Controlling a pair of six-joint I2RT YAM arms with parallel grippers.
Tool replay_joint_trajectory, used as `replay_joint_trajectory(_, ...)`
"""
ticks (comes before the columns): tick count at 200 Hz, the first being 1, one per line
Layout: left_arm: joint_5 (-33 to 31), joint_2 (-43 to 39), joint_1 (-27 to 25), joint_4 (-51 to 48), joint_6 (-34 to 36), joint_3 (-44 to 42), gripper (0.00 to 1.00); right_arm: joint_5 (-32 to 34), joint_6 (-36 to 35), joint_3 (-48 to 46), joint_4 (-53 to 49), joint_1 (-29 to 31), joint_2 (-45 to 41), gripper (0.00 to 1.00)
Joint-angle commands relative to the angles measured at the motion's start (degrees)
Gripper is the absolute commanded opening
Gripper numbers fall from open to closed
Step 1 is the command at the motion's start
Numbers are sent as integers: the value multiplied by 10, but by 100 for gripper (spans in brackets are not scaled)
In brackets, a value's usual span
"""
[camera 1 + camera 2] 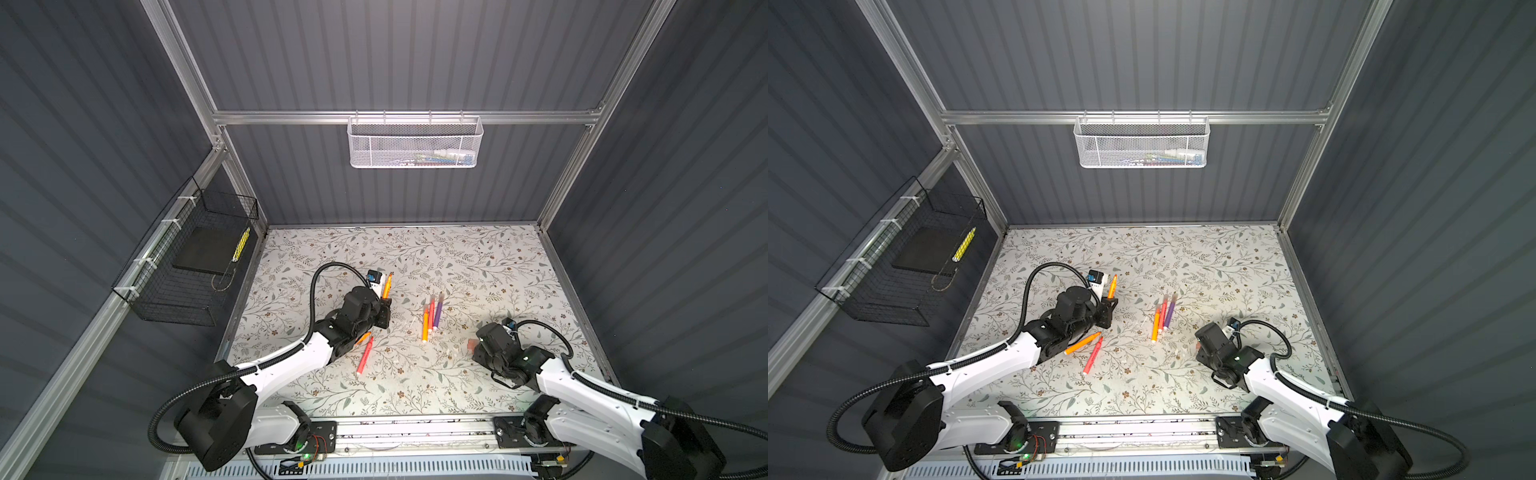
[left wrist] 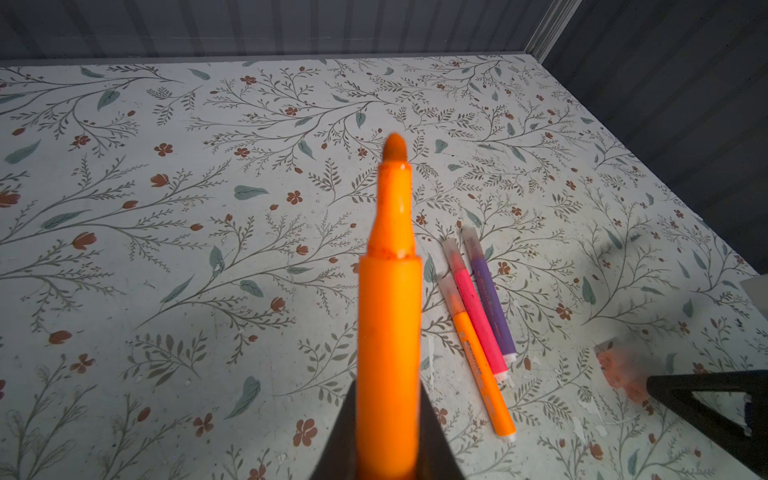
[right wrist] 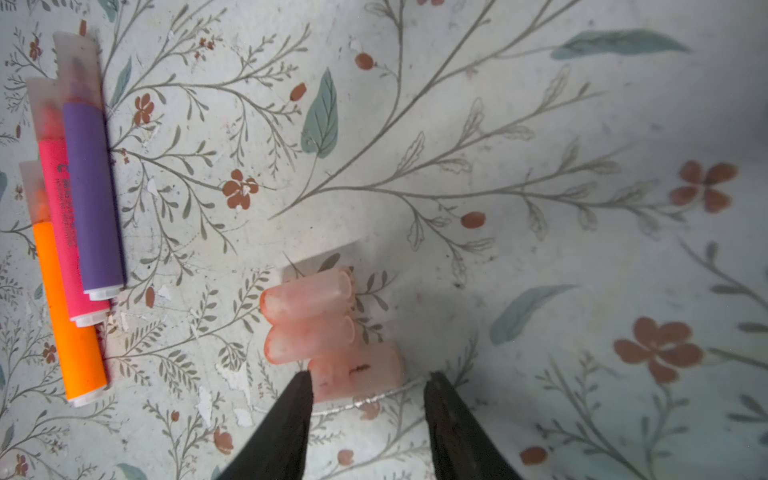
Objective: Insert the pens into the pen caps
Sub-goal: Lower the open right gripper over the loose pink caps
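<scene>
1. Overview, both top views: the left claw (image 1: 384, 307) hangs above the tabletop (image 1: 478, 266), left of the capped trio (image 1: 432, 318) of orange, pink and purple pens. It is clamped on an uncapped orange pen (image 1: 387, 286), tip upward. The pen caps (image 1: 471, 345) show pink to the right of the trio, at the end of the right arm (image 1: 552, 370). A bare red-pink pen (image 1: 1093, 360) and a bare orange pen (image 1: 1082, 343) lie left of the trio.
2. Left wrist view: the jaws are tight on the orange barrel and its felt tip is free.
3. Right wrist view: three loose caps lie side by side near the trio. The right claw (image 3: 370, 386), part-open, straddles the nearest cap (image 3: 357, 372). Neither jaw touches it yet, and nothing is gripped.
4. Step in hand, I judge: fetching a cap for the held pen. Next the claw should close on that cap, lift it, and turn its mouth toward the tip.
</scene>
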Motion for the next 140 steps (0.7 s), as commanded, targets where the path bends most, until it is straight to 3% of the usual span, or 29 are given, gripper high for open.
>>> replay_joint_trajectory(1,11,-4,-2,1,9,11,0,12,0,9,-3,2,7,47)
replay_joint_trajectory(75,15,-6,-2,0,12,11,0,11,-5,7,-11,2,18,48)
replay_joint_trajectory(140,20,-8,-2,-2,11,13,0,7,-7,-1,-38,3,5,39)
